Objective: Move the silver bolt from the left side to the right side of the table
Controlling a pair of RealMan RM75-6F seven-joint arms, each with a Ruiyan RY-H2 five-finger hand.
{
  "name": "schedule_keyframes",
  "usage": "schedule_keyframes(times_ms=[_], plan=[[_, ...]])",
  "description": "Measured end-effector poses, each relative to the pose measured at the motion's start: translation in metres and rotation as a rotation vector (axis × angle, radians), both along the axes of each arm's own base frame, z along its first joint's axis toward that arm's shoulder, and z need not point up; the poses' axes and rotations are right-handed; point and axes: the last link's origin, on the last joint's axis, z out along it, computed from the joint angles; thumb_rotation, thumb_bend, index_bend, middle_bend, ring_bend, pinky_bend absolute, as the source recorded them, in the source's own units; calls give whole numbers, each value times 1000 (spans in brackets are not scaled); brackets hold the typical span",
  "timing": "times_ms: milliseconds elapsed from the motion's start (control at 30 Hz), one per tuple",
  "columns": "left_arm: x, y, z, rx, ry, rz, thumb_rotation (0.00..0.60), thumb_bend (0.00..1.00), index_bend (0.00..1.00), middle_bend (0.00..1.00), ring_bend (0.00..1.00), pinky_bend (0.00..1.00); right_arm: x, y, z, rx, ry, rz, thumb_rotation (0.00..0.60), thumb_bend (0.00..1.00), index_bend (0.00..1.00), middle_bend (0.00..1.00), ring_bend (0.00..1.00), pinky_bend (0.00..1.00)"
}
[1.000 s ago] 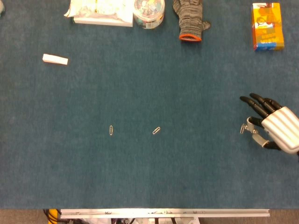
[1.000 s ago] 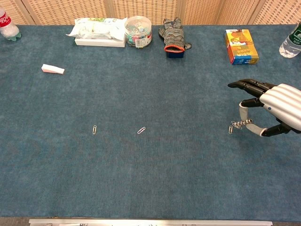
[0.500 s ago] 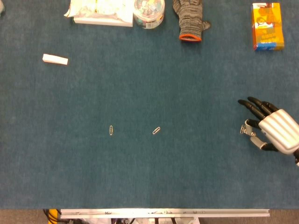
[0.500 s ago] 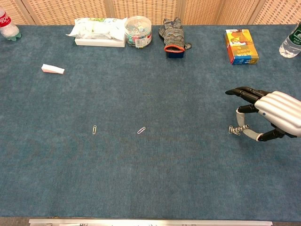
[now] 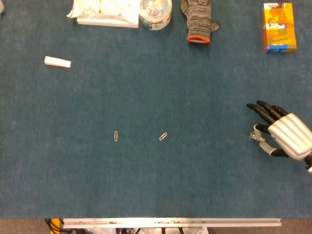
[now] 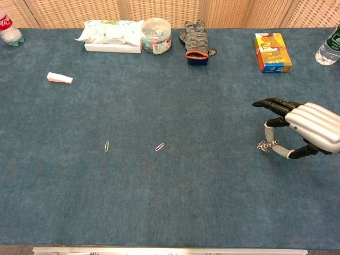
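Paperclips (image 5: 115,136) number more than two (one bolt (image 6: 263,145) in right hand (image 6: 305,130)).

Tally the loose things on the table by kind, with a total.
Paper clips: more than 2
Bolt: 1, held by the right hand
Bottles: 2
Glove: 1
Orange box: 1
Tub: 1
Tissue pack: 1
White block: 1
Total: more than 10

right robot hand (image 6: 305,129), pinching, other fingers extended

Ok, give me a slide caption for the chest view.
Right hand pinches the silver bolt low over the table's right side.
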Motion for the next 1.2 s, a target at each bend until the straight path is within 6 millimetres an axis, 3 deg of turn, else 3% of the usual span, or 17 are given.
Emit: schedule_keyframes(times_ms=[200,500,633,800,967,1200], plan=[[1,0,0,-4,-2,-3,600,279,580,0,0,18,5,-3,12,-51,-23,20,600,350,610,87,0,203],[1,-1,-2,-15,0,-5,600,279,580,0,0,18,8,-15,47,-223,-35,26,600,342,610,87,0,199],[2,-1,-3,-21,3,-5,600,279,580,0,0,18,3,-23,56,-298,-7,-13,600,218,508,87,0,195],[2,1,-5,-27,4,-5,600,279,580,0,0,18,-2,-36,55,-350,36,-77,600,143,373,87,0,195],[1,2,-6,-30,8,-2,600,279,580,0,0,18,6,-49,48,-342,27,-73,600,139,355,87,0,195],[1,4,-8,-40,13,2,600,279,573,0,0,18,15,-46,49,-338,-23,-43,600,141,355,87,0,195]])
